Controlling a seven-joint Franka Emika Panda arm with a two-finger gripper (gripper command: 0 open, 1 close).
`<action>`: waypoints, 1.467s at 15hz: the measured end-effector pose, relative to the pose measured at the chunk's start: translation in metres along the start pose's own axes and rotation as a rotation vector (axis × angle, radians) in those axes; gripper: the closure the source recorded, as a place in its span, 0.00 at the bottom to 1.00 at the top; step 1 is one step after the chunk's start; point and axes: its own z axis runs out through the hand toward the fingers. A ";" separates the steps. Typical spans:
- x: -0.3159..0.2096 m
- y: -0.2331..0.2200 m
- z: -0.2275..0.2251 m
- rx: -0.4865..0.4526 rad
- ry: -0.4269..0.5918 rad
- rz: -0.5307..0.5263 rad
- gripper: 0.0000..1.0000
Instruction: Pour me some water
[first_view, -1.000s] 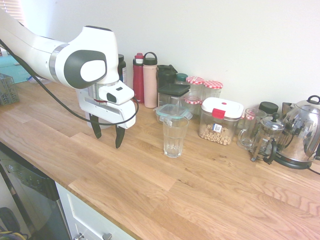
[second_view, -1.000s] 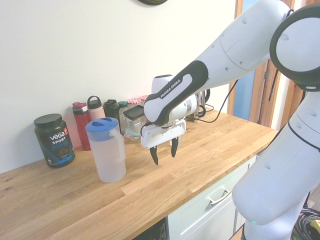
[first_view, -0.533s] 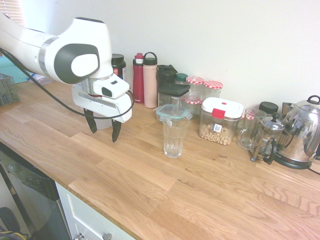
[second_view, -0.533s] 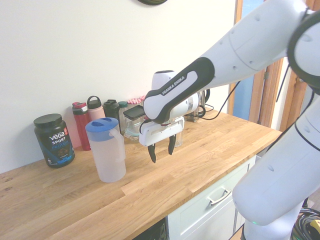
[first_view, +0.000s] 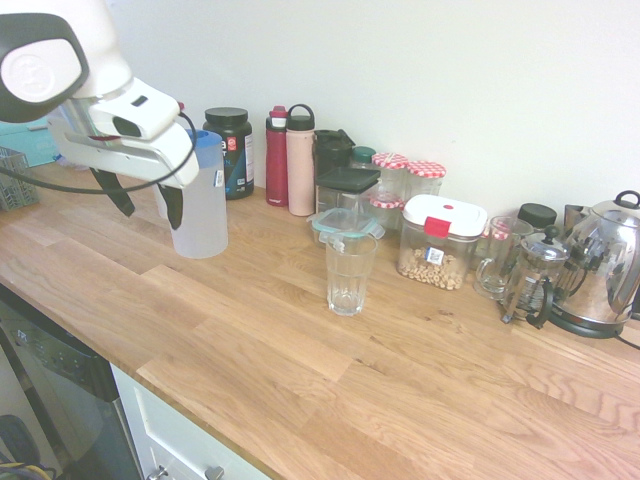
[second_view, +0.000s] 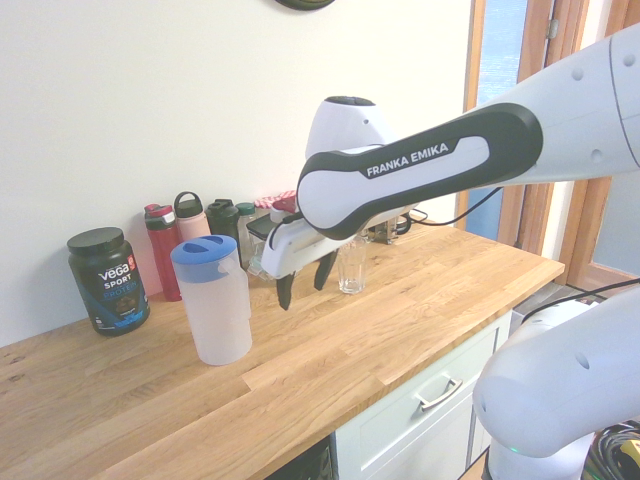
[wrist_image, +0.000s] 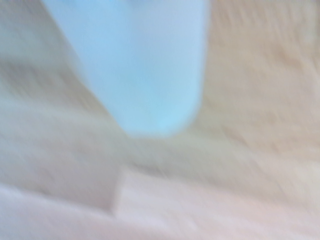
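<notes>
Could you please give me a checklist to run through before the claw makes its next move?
1. Claw open: ok, fingers apart.
2. Claw free of any load: ok.
3. Jug upright on the counter: ok.
4. Glass standing upright: ok.
5. Claw around the jug's handle: not ok, it hangs beside the jug.
6. Enough water in the jug: cannot tell through the frosted wall.

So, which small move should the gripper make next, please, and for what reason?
Probably the open gripper should ease toward the side handle of the jug, fingers still apart. The jug stands upright on the counter, not gripped, and the glass stands apart from it, so grasping seems to come before pouring.
</notes>
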 end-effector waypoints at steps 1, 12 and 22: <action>-0.006 -0.008 -0.003 0.022 0.017 -0.002 0.00; -0.022 -0.059 0.029 0.141 0.187 -0.023 0.00; 0.004 -0.070 0.050 0.183 0.227 0.000 1.00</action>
